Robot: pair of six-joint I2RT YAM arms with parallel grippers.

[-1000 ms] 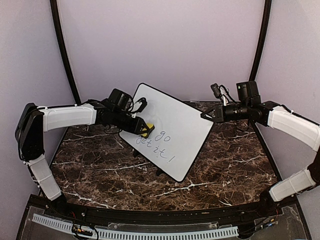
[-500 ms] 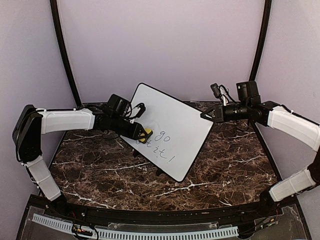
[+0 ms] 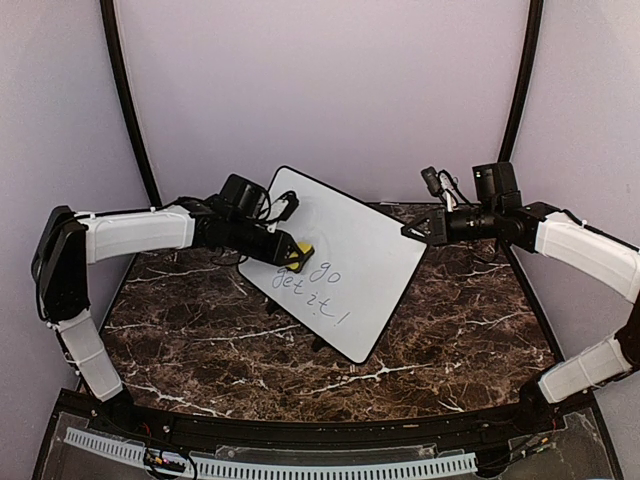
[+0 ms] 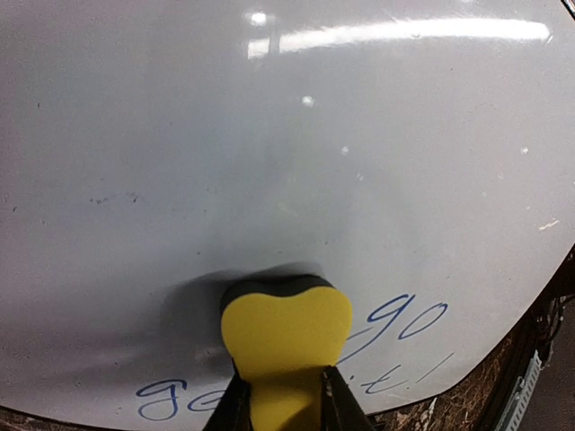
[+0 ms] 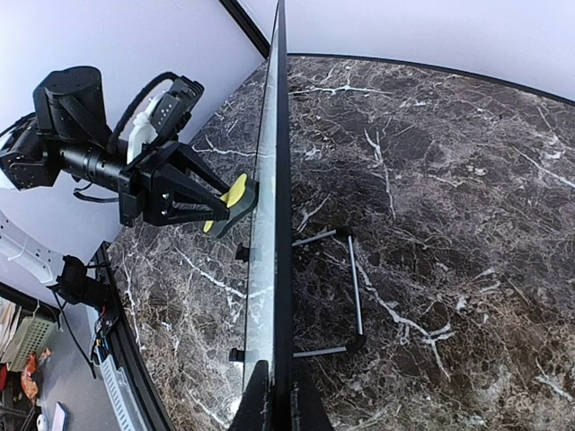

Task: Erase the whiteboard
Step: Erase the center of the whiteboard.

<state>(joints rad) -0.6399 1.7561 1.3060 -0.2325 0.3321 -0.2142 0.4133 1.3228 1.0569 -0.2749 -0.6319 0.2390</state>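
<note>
Standing on the dark marble desk point(image 3: 200, 330), around the middle and nearer the far edge than the near one, the whiteboard point(image 3: 350, 235) is propped up on its silvery metal stand point(image 5: 346, 296). Its writing face is turned toward the desk's near left corner.

The left hand point(image 3: 290, 258) reaches in from the left side of the desk. It is clenched on a small yellow eraser point(image 4: 286, 337), whose dark pad is tilted away from the board's face. The eraser is low on the board and toward its left edge. From the wrist view, the eraser sits right at the line of blue handwriting point(image 3: 318, 288), with "go" just beside it on one side and the start of the lower word on the other. The rest of the face above the hand is glossy and white, with only a few faint specks and ceiling lights reflected in it.

The right hand point(image 3: 410, 232) comes in from the right side of the desk. It is clamped on the board's thin black frame close to the upper right corner. Its own camera looks straight down the board's edge, and both fingers point(image 5: 259, 404) pinch that edge from either side.

So the board lies between the two hands, one at its face and the other on its rim.
</note>
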